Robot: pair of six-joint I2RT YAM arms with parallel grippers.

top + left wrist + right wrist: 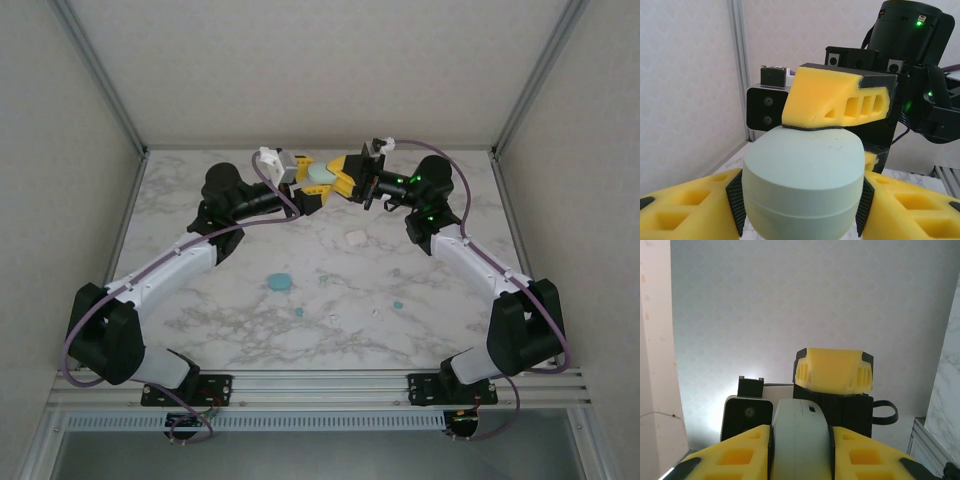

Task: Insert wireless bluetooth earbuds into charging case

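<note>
1. both arms meet above the far middle of the bench [230,330], sharing one pale green case [321,174] held in the air.
2. your left gripper [801,205] has its fingers clenched on the case's rounded sides. your right gripper [801,440] has its fingers pinched nearly together across the case's thin dimension, one finger lying on the top.
3. the case's seam looks closed, so no bud can go in yet. the earbuds [397,302] lie loose on the bench, well apart from the raised case and nearer the arm bases.
4. risk: if you pull the two grips unevenly, the smooth shell may slip from the fingers, drop onto the marble and bounce among the buds.
5. risk: the right fingers appear to press the top and bottom together, which would hold the lid closed rather than lift it. a re-grip looks necessary, and during it the left fingers alone must carry the case.
6. cases, counted: three. they are the pale green one aloft, plus a teal case [279,282] and a whitish case [355,238] on the bench.
7. earbuds, counted: five specks you can make out. one is the teal bud already marked and one a second teal bud [298,312]. the other three are paler specks [333,317]. all are too small to be sure none is missed.
</note>
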